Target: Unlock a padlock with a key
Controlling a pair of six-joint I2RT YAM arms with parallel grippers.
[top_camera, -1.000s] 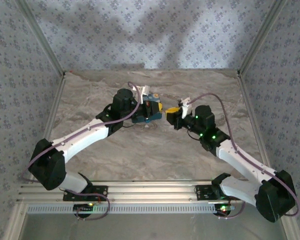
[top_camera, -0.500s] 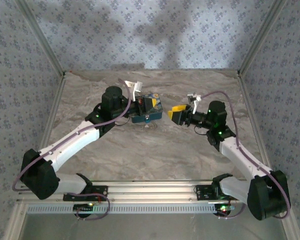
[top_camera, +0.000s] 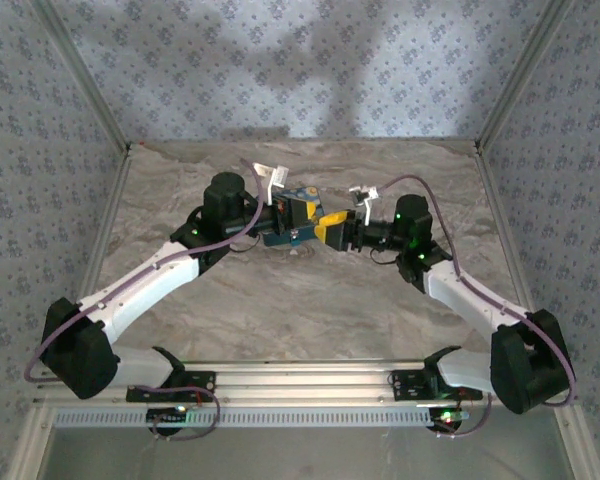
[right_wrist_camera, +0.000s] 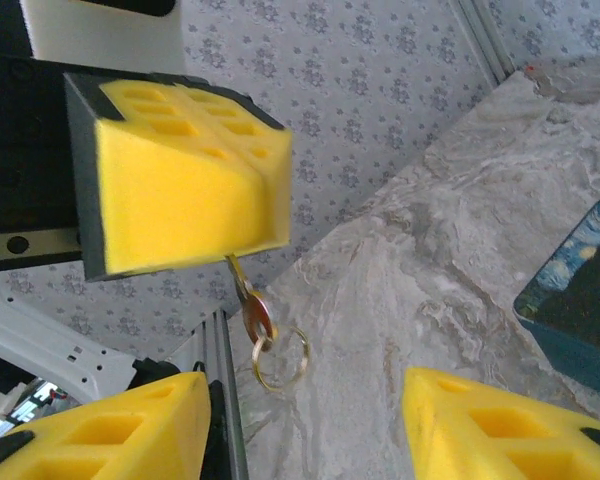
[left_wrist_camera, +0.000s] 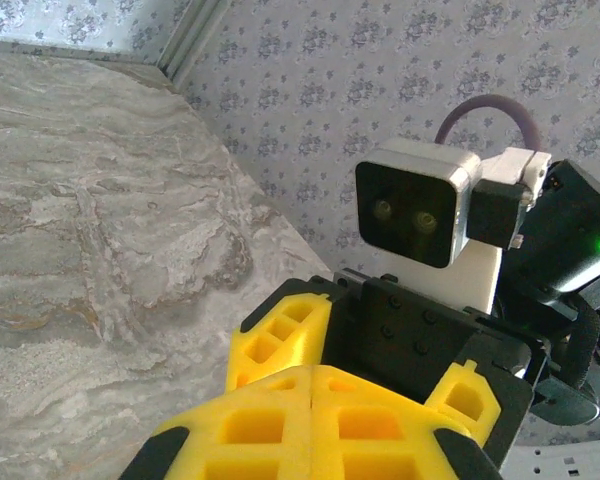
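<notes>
You have a marbled grey-beige table walled on 3 sides by pale flower-print wallpaper. A blue-and-yellow starry-night tin sits toward the far middle of it. 2 aluminium posts slant up from the far corners, and ribbed metal rails run along the near edge.

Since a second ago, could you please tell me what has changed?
The right gripper backed off rightward, then swung left again, open, close to the left gripper. That one stays shut on the small brass key with ring; the blue-and-yellow painted tin box has not moved.
</notes>
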